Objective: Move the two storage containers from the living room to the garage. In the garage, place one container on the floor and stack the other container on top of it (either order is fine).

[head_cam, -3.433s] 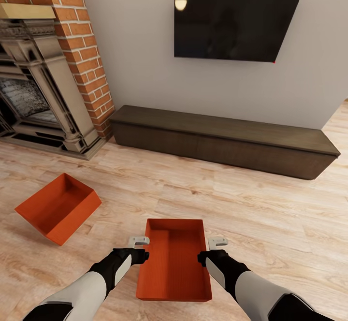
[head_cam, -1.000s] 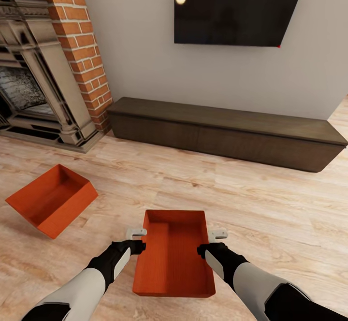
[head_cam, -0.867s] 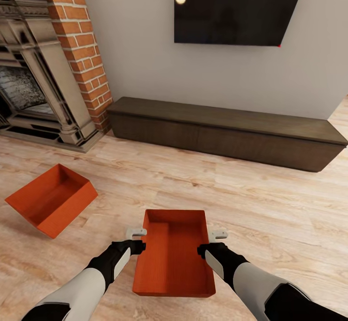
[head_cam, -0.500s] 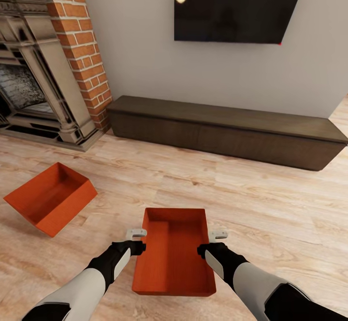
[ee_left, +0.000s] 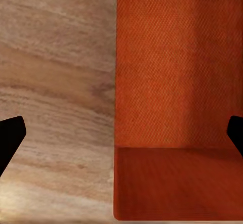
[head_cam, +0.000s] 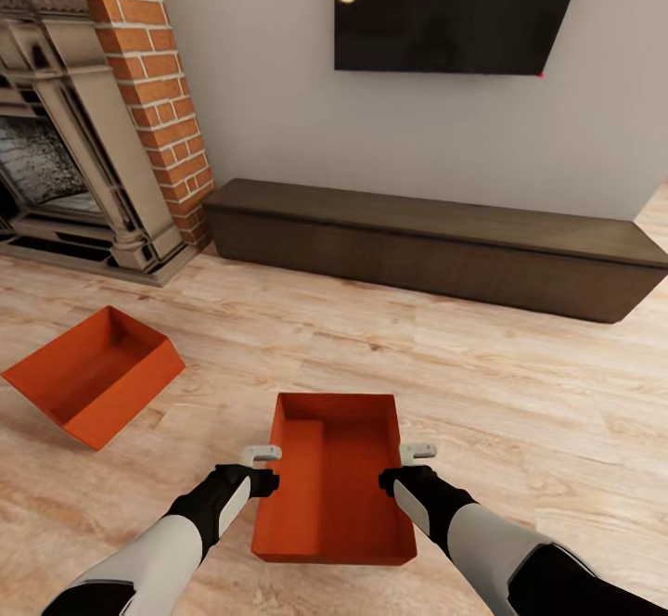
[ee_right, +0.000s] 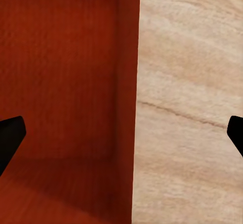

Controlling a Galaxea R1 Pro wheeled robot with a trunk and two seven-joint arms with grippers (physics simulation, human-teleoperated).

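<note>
One orange-red storage container [head_cam: 334, 486] sits open-top on the light wood floor of the living room, right in front of me. My left gripper [head_cam: 263, 468] is open astride its left long wall [ee_left: 116, 82], one finger inside and one outside. At the opposite long wall [ee_right: 129, 82] my right gripper [head_cam: 409, 466] is open in the same way. The second storage container [head_cam: 93, 389] lies on the floor to the left, turned at an angle, away from both grippers.
A long dark low cabinet [head_cam: 436, 245] runs along the cream wall ahead, under a wall TV [head_cam: 459, 8]. A brick fireplace [head_cam: 83, 134] stands at the left. Open wood floor [head_cam: 538, 393] stretches to the right.
The whole picture has shifted: TV and cabinet sit higher, so the camera has moved. The near container looks slightly larger. Both grippers stay at its long walls.
</note>
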